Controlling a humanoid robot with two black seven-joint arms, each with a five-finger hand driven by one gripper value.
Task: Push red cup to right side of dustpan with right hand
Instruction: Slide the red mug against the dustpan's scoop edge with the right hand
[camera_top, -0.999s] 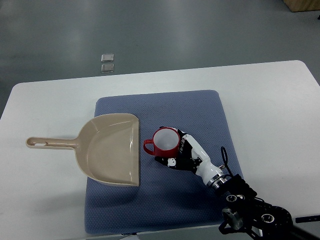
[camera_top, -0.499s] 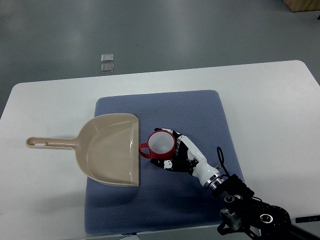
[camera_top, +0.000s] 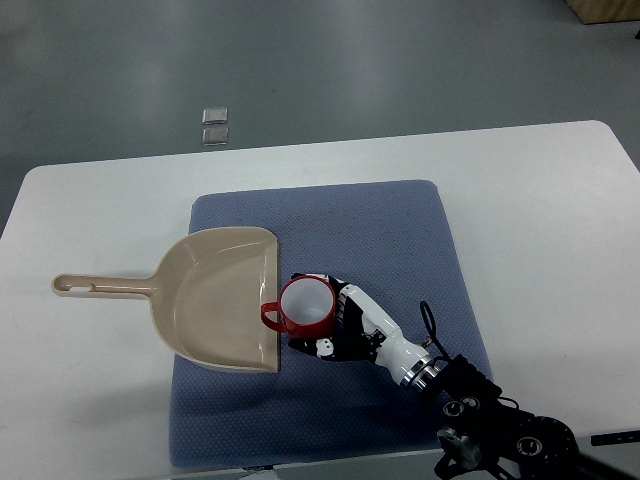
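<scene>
At the dustpan's (camera_top: 215, 300) right lip, the right hand (camera_top: 345, 325) cups the red cup (camera_top: 305, 307), fingers curled against its wall; pushing should stop before the handle rides onto the lip.

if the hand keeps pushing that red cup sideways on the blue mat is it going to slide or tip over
The red cup probably slides: it stands upright and squat, and the right hand presses low against its side. The textured blue mat may drag at its base. Its handle already meets the dustpan lip, so it could twist.
</scene>
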